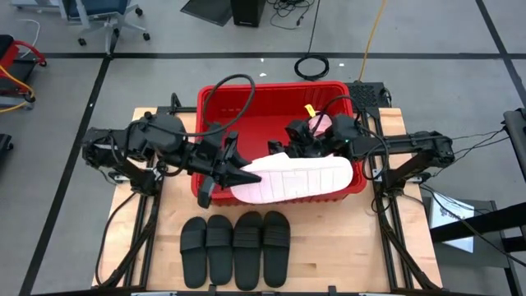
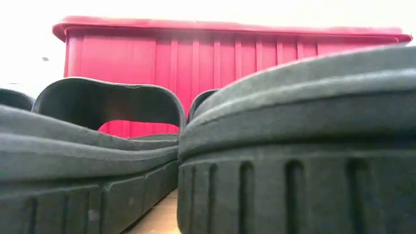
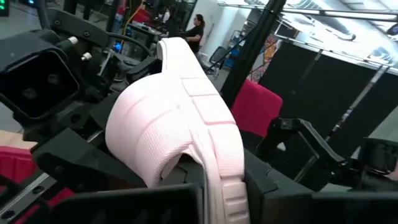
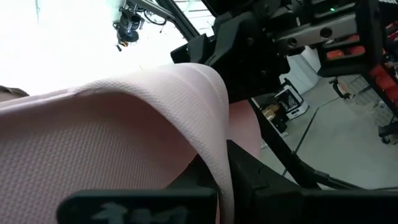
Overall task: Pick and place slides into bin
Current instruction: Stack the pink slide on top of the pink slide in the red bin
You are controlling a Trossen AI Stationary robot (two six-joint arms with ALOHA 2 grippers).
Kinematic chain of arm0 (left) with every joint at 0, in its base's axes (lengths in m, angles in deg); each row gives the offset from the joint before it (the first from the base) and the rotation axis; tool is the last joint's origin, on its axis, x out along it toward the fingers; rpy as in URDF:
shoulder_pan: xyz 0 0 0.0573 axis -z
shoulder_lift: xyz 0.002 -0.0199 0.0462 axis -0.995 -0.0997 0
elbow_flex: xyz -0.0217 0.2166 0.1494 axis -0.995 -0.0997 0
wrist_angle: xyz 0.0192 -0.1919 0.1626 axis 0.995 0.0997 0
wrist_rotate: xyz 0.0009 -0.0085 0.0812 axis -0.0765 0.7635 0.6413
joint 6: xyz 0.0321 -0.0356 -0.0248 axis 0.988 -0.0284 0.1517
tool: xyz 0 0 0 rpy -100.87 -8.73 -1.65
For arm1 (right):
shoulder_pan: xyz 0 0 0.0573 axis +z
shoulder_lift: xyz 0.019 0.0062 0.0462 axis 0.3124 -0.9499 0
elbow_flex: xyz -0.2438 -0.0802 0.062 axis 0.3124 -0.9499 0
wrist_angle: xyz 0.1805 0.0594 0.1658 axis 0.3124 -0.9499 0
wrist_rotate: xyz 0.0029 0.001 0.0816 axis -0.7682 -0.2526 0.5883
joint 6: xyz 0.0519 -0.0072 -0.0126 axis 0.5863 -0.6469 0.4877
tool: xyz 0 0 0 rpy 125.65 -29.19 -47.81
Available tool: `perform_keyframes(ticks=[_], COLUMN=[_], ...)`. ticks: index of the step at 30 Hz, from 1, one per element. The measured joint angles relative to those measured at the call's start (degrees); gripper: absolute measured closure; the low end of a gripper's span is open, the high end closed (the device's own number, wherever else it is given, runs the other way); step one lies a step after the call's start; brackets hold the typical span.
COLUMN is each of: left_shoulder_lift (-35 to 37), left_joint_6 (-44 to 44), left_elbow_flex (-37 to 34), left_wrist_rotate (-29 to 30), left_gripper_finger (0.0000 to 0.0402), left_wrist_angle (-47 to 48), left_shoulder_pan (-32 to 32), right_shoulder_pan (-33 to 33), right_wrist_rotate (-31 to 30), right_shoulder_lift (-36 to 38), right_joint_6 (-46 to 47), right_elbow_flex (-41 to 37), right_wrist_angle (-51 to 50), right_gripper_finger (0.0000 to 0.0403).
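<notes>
While the left gripper [image 1: 215, 179] sits just left of frame centre in the high view, over the front left corner of the bin [image 1: 215, 100], it is closed on one end of a pale pink slide [image 1: 292, 178]. That slide is held sole-up above the bin's front wall, stretching from the gripper toward the right of centre. In the left wrist view the same slide [image 3: 180, 124] fills mid-frame, strap and ribbed sole edge rising from between the dark fingers [image 3: 74, 165].

The right gripper [image 1: 304, 140] is high above the bin, right of centre in the high view, clamped on the same pink slide [image 1: 322, 123]. In the right wrist view a textured pink strap [image 4: 124, 124] covers the lower left and centre of the frame, pressed against the fingers.

Four black slides [image 1: 235, 248] lie side by side on the table [image 1: 345, 247] at lower centre of the high view, in front of the bin and apart from it. In the low view they crowd the foreground, red bin wall [image 2: 227, 65] behind.
</notes>
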Motion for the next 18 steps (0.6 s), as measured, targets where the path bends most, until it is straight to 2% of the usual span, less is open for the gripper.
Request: perform_keyframes(ticks=[6,18], left_shoulder_lift=[0.00,3.30], left_joint_6=[-0.06,-0.28], left_elbow_flex=[0.00,0.00], left_wrist_rotate=[-2.31,-3.06], left_gripper_finger=[0.0374,0.0377], left_wrist_angle=[-0.07,-1.03], left_shoulder_pan=[-0.30,0.14], right_shoulder_pan=[0.02,-0.02], right_wrist_rotate=[-1.51,-2.51], right_shoulder_lift=[0.00,0.00], right_joint_6=[-0.91,-2.34], right_elbow_flex=[0.00,-0.02], right_wrist_angle=[0.70,3.94], right_gripper_finger=[0.0389,0.0312])
